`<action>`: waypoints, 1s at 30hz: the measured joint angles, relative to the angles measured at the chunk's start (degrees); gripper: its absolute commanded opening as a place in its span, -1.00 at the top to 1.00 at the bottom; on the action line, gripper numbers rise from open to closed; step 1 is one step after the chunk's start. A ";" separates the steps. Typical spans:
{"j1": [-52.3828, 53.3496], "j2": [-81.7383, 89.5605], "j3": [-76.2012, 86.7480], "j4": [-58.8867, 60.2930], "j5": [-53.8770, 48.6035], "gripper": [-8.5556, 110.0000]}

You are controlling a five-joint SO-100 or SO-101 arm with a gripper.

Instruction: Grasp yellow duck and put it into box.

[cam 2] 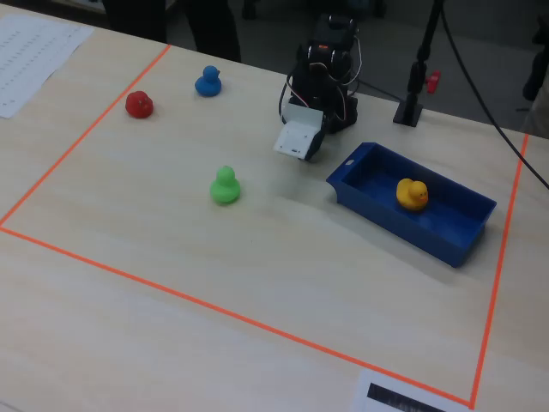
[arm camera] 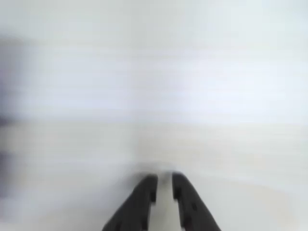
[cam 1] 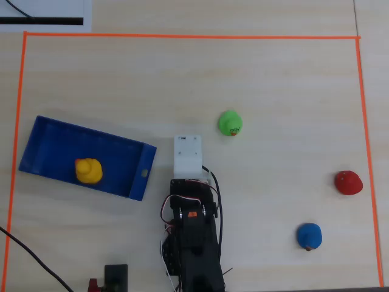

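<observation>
- Overhead view shows the yellow duck (cam 1: 88, 170) sitting inside the box (cam 1: 55, 141), close to the box's lower long wall
- The box is a shallow dark-blue tray lying at a slant on the left of the worktop (cam 1: 285, 85), with a small hole in the short end wall nearest the arm (cam 1: 193, 243)
- In the fixed view the same duck (cam 2: 412, 194) stands upright on the tray floor (cam 2: 455, 225), beak pointing right
- The arm is folded close to its base at the bottom middle of the overhead view, its white wrist part just right of the box's near end, not touching it
- In the wrist view the jaws (arm camera: 163, 185) are empty, with only a narrow gap between the two dark fingertips (arm camera: 147, 190); everything beyond them is blurred
- A green duck (cam 1: 230, 122) stands just above and right of the arm in the overhead view
- A red duck (cam 1: 348, 182) and a blue duck (cam 1: 309, 236) stand well apart from the box, near the right side of the orange tape border (cam 1: 182, 36)
</observation>
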 measured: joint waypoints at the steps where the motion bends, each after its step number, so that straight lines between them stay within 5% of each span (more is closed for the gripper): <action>1: 0.00 0.00 0.00 0.00 0.00 0.86; 30: 0.00 0.00 0.09 0.00 0.00 0.81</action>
